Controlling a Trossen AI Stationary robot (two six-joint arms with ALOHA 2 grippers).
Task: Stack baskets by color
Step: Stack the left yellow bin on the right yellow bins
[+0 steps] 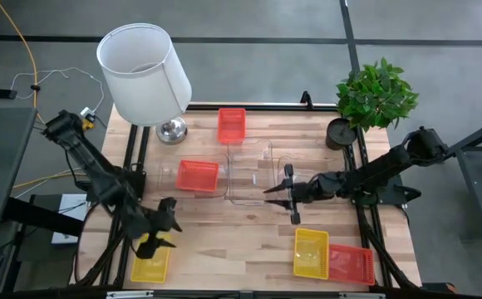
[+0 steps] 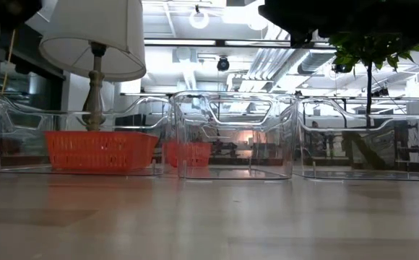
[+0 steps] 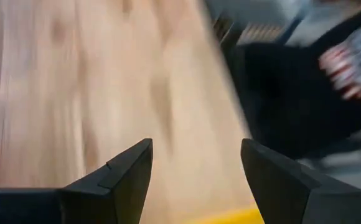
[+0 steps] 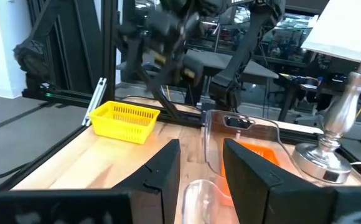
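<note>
My left gripper [image 1: 168,226] [image 3: 196,146] hangs open over the table's near left corner, just above a yellow basket [image 1: 150,262] [image 4: 123,119] that lies on the wood. My right gripper [image 1: 276,195] [image 4: 201,146] reaches level from the right and is part open above the clear bins [image 1: 249,174] [image 2: 231,133]. A red basket [image 1: 197,175] [image 2: 101,150] sits inside the left clear bin [image 1: 168,176]. Another red basket [image 1: 231,124] stands at the far middle. A yellow basket [image 1: 311,252] and a red basket [image 1: 351,262] lie side by side near the front right. My right gripper is higher than the middle clear bin's rim, with nothing between its two fingers. The fingers come level from the table's right side. The bin stands on the table on its bottom.
A third clear bin [image 1: 297,170] [image 2: 368,141] stands right of the middle one. A lamp [image 1: 145,75] occupies the far left corner and a potted plant [image 1: 374,95] the far right. Bare wood lies along the near middle [image 1: 233,241].
</note>
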